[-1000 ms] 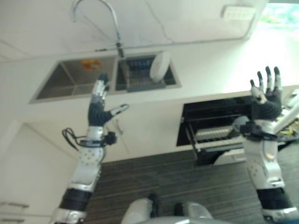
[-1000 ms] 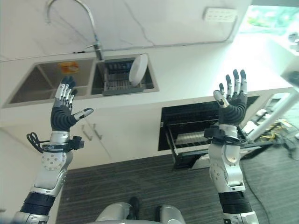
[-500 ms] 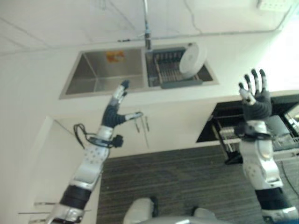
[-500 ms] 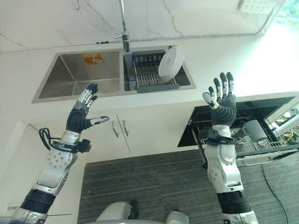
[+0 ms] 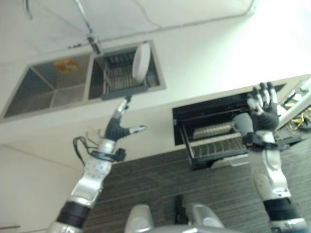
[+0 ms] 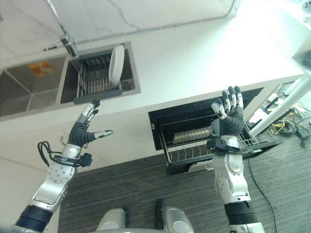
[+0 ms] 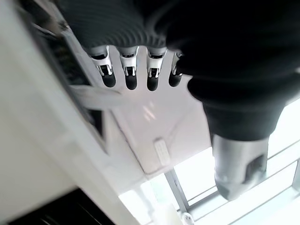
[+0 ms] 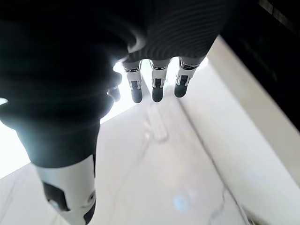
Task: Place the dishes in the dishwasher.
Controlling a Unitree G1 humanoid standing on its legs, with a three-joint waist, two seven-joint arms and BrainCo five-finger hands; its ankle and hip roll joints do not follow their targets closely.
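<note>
Kitchen with a dark striped floor (image 6: 121,187) nearest the camera, pale cabinet fronts above that, then a long white worktop (image 6: 194,58) running across. Both arms are raised in front of the cabinets. The left robot hand (image 6: 82,132) is up with its fingers straight and the thumb stuck out sideways, holding nothing, just below the worktop edge under the sink. The right robot hand (image 6: 228,116) is also spread wide and empty, palm inward, hovering in front of the dishwasher (image 6: 204,131). That one's door is open and its lower rack (image 6: 187,153) is pulled out, wire tines visible, with what looks like a row of grey stuff in it, can't tell what exactly. Further back, set into the worktop, there's a double sink (image 6: 34,90). The right basin has a dark dish rack (image 6: 95,82) with one white plate (image 6: 116,63) standing on edge in it. The tap (image 6: 65,41) sits behind the sink against the marbled wall.
</note>
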